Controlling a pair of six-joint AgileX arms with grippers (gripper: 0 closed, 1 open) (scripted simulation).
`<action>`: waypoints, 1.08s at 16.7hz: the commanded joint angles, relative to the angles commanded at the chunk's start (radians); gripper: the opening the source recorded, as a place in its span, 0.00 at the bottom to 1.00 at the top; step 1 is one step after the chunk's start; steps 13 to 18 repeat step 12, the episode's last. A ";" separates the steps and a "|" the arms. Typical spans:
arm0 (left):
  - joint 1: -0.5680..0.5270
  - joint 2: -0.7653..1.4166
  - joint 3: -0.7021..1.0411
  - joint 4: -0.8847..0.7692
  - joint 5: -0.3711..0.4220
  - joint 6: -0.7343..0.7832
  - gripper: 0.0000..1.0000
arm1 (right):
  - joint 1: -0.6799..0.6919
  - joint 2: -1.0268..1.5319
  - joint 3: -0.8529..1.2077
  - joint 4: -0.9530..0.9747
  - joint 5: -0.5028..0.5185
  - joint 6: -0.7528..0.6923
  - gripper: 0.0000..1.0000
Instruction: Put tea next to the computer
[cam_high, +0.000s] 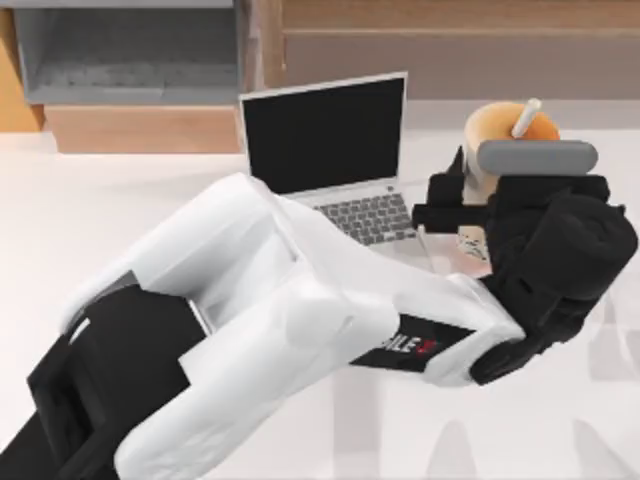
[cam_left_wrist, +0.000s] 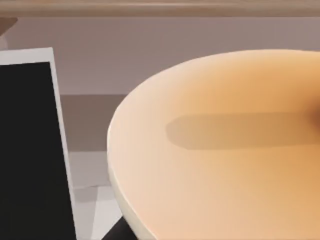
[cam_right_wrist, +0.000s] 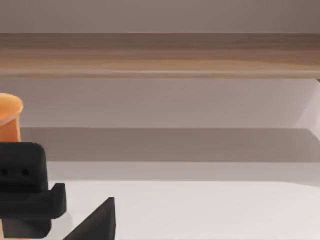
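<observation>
- The left arm's white links are sweeping across the middle of the top view, hiding the near half of the laptop (cam_high: 325, 140), so its trackpad and much of the grey keyboard are covered.
- The left gripper (cam_high: 462, 200) is reaching to the milk tea cup (cam_high: 505, 130); its black body and grey wrist camera are covering the cup's lower part, so the pearls cannot be made out.
- Its dark fingers are sitting on either side of the cup, apparently clamping it, though the contact itself is hidden.
- The cup is standing upright just to the right of the laptop's open black screen, white straw (cam_high: 526, 117) poking from the orange lid.
- In the left wrist view the tan cup wall (cam_left_wrist: 220, 150) is looming very close, with the laptop screen's edge (cam_left_wrist: 30, 150) beside it.
- In the right wrist view the orange lid (cam_right_wrist: 9, 116) and a black left finger (cam_right_wrist: 25, 187) are showing; the right gripper's state I cannot tell.
- A wooden shelf (cam_high: 450, 40) is running behind the white table (cam_high: 560, 420).
</observation>
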 joint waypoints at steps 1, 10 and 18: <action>0.000 0.000 0.000 0.000 0.000 0.000 0.60 | 0.000 0.000 0.000 0.000 0.000 0.000 1.00; 0.000 0.000 0.000 0.000 0.000 0.000 1.00 | 0.000 0.000 0.000 0.000 0.000 0.000 1.00; 0.000 0.000 0.000 0.000 0.000 0.000 1.00 | 0.000 0.000 0.000 0.000 0.000 0.000 1.00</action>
